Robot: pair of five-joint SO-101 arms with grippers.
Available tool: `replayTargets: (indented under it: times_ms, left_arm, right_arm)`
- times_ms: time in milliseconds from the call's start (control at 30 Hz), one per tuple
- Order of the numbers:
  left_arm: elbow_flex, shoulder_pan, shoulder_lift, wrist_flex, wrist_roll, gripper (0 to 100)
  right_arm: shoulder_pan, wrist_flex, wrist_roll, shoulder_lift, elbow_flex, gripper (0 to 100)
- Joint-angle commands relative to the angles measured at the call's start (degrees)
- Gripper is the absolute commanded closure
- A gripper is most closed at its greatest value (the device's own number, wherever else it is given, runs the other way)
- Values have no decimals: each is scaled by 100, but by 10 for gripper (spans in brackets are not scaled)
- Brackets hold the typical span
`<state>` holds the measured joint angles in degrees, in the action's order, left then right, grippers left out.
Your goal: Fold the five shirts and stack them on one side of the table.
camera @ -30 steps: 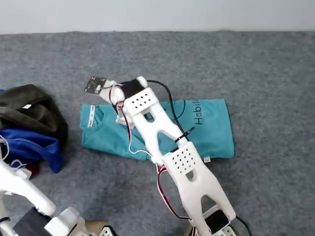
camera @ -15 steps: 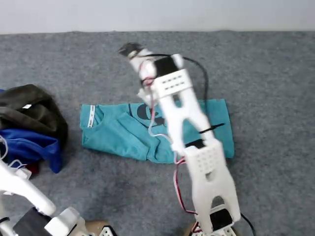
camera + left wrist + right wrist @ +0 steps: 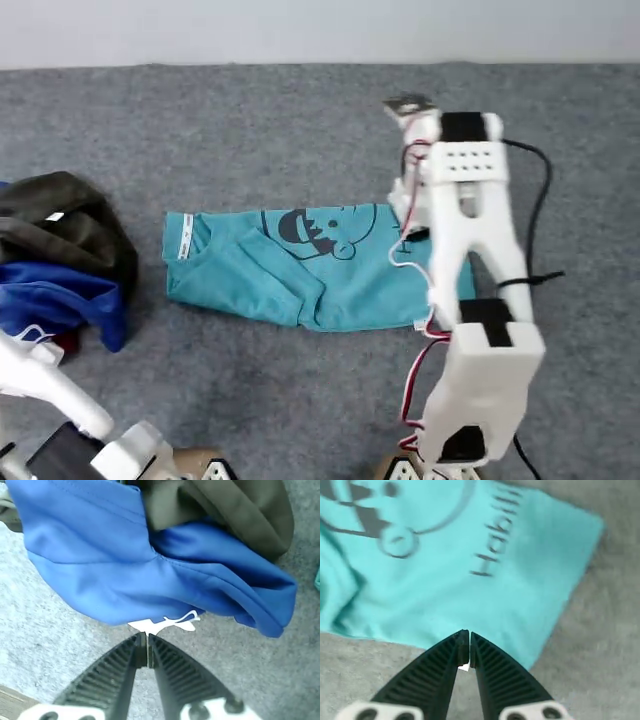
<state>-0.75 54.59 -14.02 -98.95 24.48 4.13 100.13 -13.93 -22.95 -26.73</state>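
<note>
A teal shirt (image 3: 250, 275) with a dark print lies partly folded in the middle of the grey table. My right arm (image 3: 465, 220) stands over its right end. In the right wrist view my right gripper (image 3: 464, 650) is shut and holds nothing, hovering over the teal shirt (image 3: 470, 575) near its hem. At the left edge a blue shirt (image 3: 60, 300) and a dark olive shirt (image 3: 70, 225) lie in a heap. My left gripper (image 3: 143, 652) is shut and empty just above the blue shirt (image 3: 125, 570), close to its white tag (image 3: 165, 625).
A bit of red cloth (image 3: 65, 343) peeks from under the blue shirt. The left arm's white links (image 3: 50, 390) cross the front left corner. Bare grey table (image 3: 300, 120) stretches behind and to the right of the teal shirt.
My right arm has swung from the teal shirt's left part across to its right end, uncovering the printed figure. The left arm has risen a little and the heap has stayed put.
</note>
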Motion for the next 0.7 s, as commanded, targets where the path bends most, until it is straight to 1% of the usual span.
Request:
replayTargets:
  times_ms: [0,100,167,233,367,400,667]
  left_arm:
    - [-251,-53,-53,-114,-18,986]
    - [-251,-53,-35,-114,-18,986]
    - [-251,-53,-35,-114,-18,986]
    - [-251,-53,-35,-123,-18,986]
    - [-251,-53,-35,-132,-18,986]
    - [-251,-53,-35,-132,-18,986]
    - [-251,-53,-18,-105,-18,986]
  right_arm:
    - [-462,-251,273,347,211,990]
    - [-576,-673,316,409,765,985]
    - [-593,-945,422,523,1143,961]
    - [-585,-1270,475,708,1547,910]
    - [-541,-1886,475,954,2154,764]
    - [-541,-2009,475,954,2233,744]
    - [-567,-2695,466,708,2576,736]
